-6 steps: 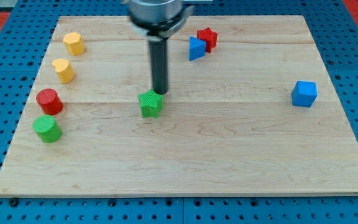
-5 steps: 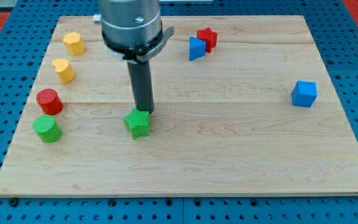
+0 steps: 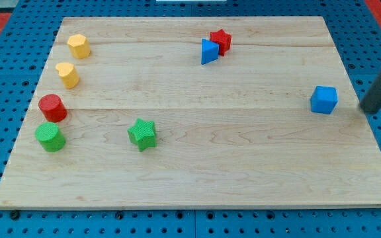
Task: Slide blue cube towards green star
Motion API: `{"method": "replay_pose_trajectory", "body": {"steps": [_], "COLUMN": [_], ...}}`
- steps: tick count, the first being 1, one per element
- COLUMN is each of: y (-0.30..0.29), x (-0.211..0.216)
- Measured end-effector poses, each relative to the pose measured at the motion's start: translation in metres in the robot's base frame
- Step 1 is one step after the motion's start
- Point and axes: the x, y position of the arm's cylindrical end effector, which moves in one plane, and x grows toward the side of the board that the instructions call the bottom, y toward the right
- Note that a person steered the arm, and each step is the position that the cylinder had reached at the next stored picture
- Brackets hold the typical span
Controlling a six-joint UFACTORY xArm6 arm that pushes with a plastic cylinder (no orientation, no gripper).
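The blue cube (image 3: 323,99) sits near the board's right edge. The green star (image 3: 142,134) lies left of centre, far to the cube's left. My tip (image 3: 368,109) is the blurred end of the dark rod at the view's right edge, just right of the blue cube and apart from it.
A red star (image 3: 221,40) and a blue triangular block (image 3: 208,51) touch at the top centre. Two yellow blocks (image 3: 79,45) (image 3: 67,74), a red cylinder (image 3: 51,107) and a green cylinder (image 3: 49,136) line the left side of the wooden board (image 3: 243,165).
The rod has left the green star and swung across to the right of the blue cube. The green star was pushed down-left before that and now rests there.
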Motion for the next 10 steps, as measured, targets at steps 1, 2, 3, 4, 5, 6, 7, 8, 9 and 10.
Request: {"method": "replay_pose_trajectory", "body": {"steps": [1, 2, 3, 4, 5, 6, 7, 8, 9, 10], "y": [-0.072, -0.155, -0.190, -0.150, -0.078, -0.115, -0.172, -0.177, -0.206, -0.218], "x": [-0.020, 0.015, 0.024, 0.000, 0.035, 0.068, 0.072, 0.080, 0.086, 0.080]}}
